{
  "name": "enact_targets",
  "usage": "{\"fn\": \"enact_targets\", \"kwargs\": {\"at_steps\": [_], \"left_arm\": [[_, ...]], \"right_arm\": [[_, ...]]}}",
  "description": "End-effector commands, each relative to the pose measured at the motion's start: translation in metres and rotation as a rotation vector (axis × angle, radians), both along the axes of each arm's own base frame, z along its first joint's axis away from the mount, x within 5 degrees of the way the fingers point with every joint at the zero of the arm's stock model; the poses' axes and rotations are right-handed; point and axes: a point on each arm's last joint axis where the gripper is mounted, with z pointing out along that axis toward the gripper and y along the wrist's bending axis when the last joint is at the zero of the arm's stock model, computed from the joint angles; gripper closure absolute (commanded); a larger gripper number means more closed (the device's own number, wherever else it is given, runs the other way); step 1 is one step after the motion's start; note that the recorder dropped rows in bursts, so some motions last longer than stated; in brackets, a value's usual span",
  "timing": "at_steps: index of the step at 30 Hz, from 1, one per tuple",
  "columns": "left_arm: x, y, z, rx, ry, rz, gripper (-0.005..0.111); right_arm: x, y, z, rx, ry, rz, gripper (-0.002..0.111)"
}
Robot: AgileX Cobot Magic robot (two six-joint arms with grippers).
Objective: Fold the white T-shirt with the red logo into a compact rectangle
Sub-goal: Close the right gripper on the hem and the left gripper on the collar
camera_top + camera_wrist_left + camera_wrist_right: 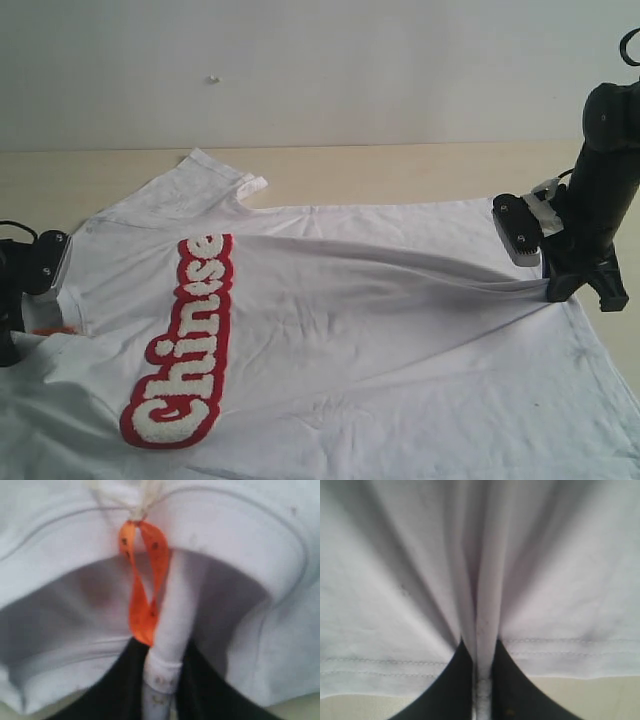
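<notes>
The white T-shirt lies spread on the table with one sleeve toward the back. Its red logo faces up on the left half. At the shirt's left edge my left gripper is closing on the ribbed collar, right beside the orange neck tag; the collar is being pinched into a ridge between the black fingers. My right gripper is at the shirt's right side, shut on a pleat of the stitched hem. A taut crease runs across the cloth between the two grippers.
The shirt rests on a light wooden table that ends at a pale wall. Bare tabletop shows just beyond the hem. The right arm's black links rise above the shirt's right edge.
</notes>
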Motion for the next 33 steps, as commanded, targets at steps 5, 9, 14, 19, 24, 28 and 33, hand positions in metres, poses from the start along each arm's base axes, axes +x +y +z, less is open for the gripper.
{"fn": "enact_targets", "kwargs": {"at_steps": [5,9,14,19,24,28,33], "left_arm": [[-0.0064,0.003,-0.011,0.03,0.082,-0.031,0.106],[-0.0064,0.003,-0.011,0.03,0.082,-0.031,0.106],[-0.0085,0.0029,-0.0108,0.028,0.105,-0.03,0.106],[-0.0088,0.0029,-0.0108,0.028,0.108,-0.03,0.106],[-0.0084,0.0029,-0.0108,0.028,0.104,-0.03,0.106],[-0.0046,0.0029,-0.0111,0.029,0.062,-0.03,0.106],[-0.0026,0.0005,-0.0112,0.003,0.041,-0.001,0.106]], "right_arm": [[-0.0066,-0.0011,-0.0189,0.007,0.063,0.002,0.108],[-0.0066,-0.0011,-0.0189,0.007,0.063,0.002,0.108],[-0.0066,-0.0011,-0.0189,0.007,0.063,0.002,0.108],[-0.0066,-0.0011,-0.0189,0.007,0.063,0.002,0.108],[-0.0066,-0.0011,-0.0189,0.007,0.063,0.002,0.108],[-0.0066,-0.0011,-0.0189,0.007,0.063,0.002,0.108],[-0.0066,-0.0011,-0.0189,0.007,0.063,0.002,0.108]]}}
